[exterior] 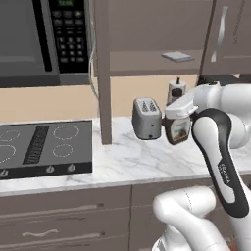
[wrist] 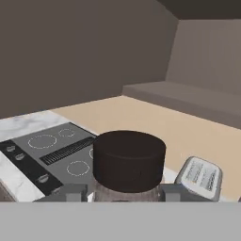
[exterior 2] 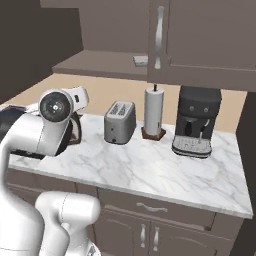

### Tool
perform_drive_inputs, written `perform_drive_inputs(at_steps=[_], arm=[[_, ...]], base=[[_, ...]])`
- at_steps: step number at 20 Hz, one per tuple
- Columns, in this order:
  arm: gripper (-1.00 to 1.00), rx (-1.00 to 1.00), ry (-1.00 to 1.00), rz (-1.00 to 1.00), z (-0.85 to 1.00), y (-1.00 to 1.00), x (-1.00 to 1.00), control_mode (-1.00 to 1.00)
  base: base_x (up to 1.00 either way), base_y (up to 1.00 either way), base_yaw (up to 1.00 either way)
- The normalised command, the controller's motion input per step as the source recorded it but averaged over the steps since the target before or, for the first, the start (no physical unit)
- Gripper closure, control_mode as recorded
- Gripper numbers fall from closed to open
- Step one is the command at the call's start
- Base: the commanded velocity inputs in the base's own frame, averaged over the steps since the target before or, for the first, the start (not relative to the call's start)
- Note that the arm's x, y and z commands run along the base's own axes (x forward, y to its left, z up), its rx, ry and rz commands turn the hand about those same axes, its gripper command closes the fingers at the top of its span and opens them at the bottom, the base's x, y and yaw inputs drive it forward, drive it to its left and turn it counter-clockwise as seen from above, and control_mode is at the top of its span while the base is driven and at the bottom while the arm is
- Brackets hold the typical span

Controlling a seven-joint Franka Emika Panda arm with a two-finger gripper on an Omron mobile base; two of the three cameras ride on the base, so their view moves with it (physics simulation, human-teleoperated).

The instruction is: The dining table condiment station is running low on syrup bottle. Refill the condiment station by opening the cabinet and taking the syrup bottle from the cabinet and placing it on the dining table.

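Note:
My gripper [exterior: 177, 121] is shut on the syrup bottle [exterior: 178, 130], a dark-brown bottle with a white-and-brown label. It hangs above the marble counter, just right of the toaster. In the hand view its black cap [wrist: 129, 159] sits between my two fingertips [wrist: 71, 192]. In the right base view the syrup bottle [exterior 2: 75, 128] peeks out dark behind my arm, under the gripper [exterior 2: 76, 111]. The cabinet [exterior: 147, 63] stands open, its door [exterior: 103, 73] swung out edge-on, and its shelf [exterior 2: 100, 64] is bare on the left. The dining table is out of view.
A silver toaster [exterior: 146, 118] [exterior 2: 120, 121], a paper towel holder [exterior 2: 154, 112] and a black coffee machine [exterior 2: 197, 122] stand on the counter [exterior 2: 150, 167]. A cooktop [exterior: 44, 147] lies left under the microwave [exterior: 44, 39]. A flat grey item [exterior: 177, 56] lies on the cabinet shelf.

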Motion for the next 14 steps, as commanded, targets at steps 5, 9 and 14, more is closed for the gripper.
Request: perform_drive_inputs(at_steps=[5, 9, 14], arm=[[1.0, 0.0, 0.0, 0.0, 0.0, 0.0, 0.0, 1.0], [1.0, 0.0, 0.0, 0.0, 0.0, 0.0, 0.0, 1.0], [1.0, 0.0, 0.0, 0.0, 0.0, 0.0, 0.0, 1.0]], base=[[-0.75, 0.17, 0.42], [-1.0, 0.0, 0.41], [-0.9, 0.0, 0.48]])
